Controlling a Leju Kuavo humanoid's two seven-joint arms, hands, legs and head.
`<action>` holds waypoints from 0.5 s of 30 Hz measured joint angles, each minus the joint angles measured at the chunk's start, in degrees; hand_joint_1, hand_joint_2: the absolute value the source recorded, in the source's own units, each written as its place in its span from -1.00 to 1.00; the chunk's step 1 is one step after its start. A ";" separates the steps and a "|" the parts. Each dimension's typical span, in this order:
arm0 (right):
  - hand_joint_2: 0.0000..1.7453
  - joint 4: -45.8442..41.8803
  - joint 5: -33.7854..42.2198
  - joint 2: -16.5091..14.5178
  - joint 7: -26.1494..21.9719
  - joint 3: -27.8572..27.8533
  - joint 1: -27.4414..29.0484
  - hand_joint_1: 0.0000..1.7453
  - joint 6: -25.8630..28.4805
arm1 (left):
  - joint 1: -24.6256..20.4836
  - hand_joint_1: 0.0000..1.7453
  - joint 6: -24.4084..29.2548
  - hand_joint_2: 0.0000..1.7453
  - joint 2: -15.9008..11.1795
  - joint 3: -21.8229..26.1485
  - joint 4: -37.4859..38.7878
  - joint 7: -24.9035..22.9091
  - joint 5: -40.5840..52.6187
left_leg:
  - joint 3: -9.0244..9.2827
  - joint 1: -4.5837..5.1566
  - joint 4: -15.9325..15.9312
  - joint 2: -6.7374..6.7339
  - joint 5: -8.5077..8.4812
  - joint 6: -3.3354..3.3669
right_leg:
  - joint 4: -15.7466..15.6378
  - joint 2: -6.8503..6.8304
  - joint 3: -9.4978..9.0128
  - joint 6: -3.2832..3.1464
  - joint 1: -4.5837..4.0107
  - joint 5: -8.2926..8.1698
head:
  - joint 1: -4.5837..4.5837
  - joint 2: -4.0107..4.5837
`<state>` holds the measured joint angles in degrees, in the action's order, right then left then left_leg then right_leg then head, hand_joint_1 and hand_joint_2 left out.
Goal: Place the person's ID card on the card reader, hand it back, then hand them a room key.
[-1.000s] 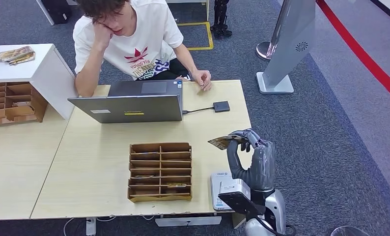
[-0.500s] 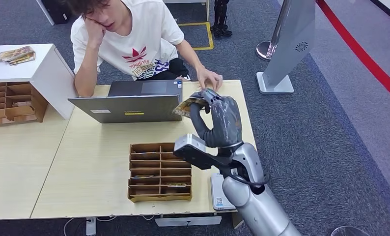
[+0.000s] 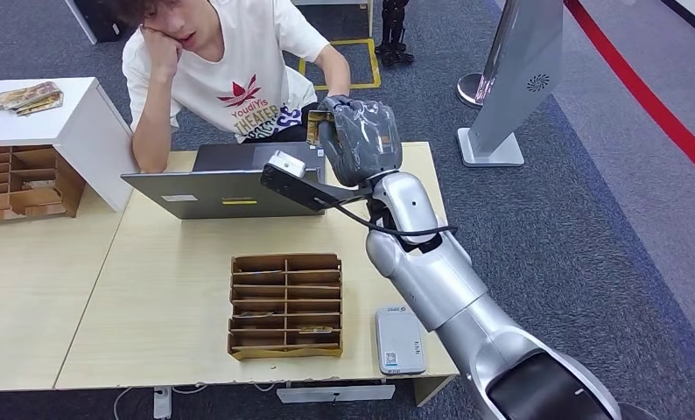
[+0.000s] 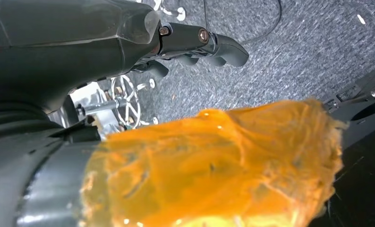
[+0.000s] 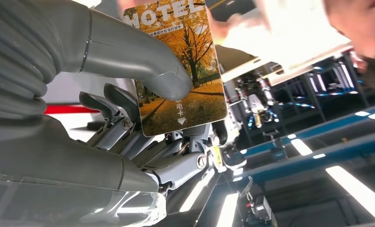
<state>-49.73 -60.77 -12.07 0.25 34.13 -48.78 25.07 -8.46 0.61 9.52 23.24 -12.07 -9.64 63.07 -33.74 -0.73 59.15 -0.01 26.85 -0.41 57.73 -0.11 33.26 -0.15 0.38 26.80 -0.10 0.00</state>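
Right hand (image 3: 359,138) raised over far table edge, thumb (image 5: 143,71) pinching room key (image 5: 178,71) against fingers; card printed HOTEL, autumn trees. Key sat just before person's chest, person's hand (image 3: 335,87) reaching in, near or touching card's top; contact unclear. Handover judged underway. Best: hold arm steady, keep pinch until person's grip is firm, then ease thumb off, draw back clear of laptop (image 3: 230,184). Card reader (image 3: 400,339) lay at near edge beside wooden organizer (image 3: 285,305). Left hand (image 4: 195,45) hung toward floor, fingers extended, open.

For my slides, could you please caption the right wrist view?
The right hand pinches a hotel room key card as a person's hand reaches for it.
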 joint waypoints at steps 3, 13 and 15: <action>1.00 4.34 -1.35 -0.51 0.99 -0.23 -1.89 1.00 0.56 | -0.10 -1.00 -0.13 -1.00 0.01 -0.81 -0.02 -0.15 0.01 | 0.00 0.00 0.01 0.00 0.00 0.00 | 0.00 0.00 0.00 0.00 0.00 0.00 | 0.00 0.00; 1.00 14.71 -5.53 -1.74 4.59 -1.13 -5.27 -0.30 1.36 | -0.45 -1.00 -0.43 -1.00 0.10 -2.28 -0.04 -0.28 -0.38 | 0.00 0.00 0.01 0.00 0.00 0.00 | 0.00 0.00 0.01 0.00 0.00 0.00 | 0.00 0.00; 1.00 15.90 -5.87 -1.84 4.87 -1.28 -5.42 -1.00 1.36 | -0.45 -1.00 -0.43 -1.00 0.11 -2.36 -0.04 -0.30 -0.51 | 0.00 0.00 0.01 0.00 0.00 0.00 | 0.00 0.00 0.01 0.00 0.00 0.00 | 0.00 0.00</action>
<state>-33.83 -66.64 -13.91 5.12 32.85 -54.20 26.43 -8.91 0.17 9.63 20.88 -12.11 -9.94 62.57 -33.74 -0.73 59.16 -0.01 26.86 -0.41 57.73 -0.11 33.27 -0.15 0.38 26.80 -0.10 0.00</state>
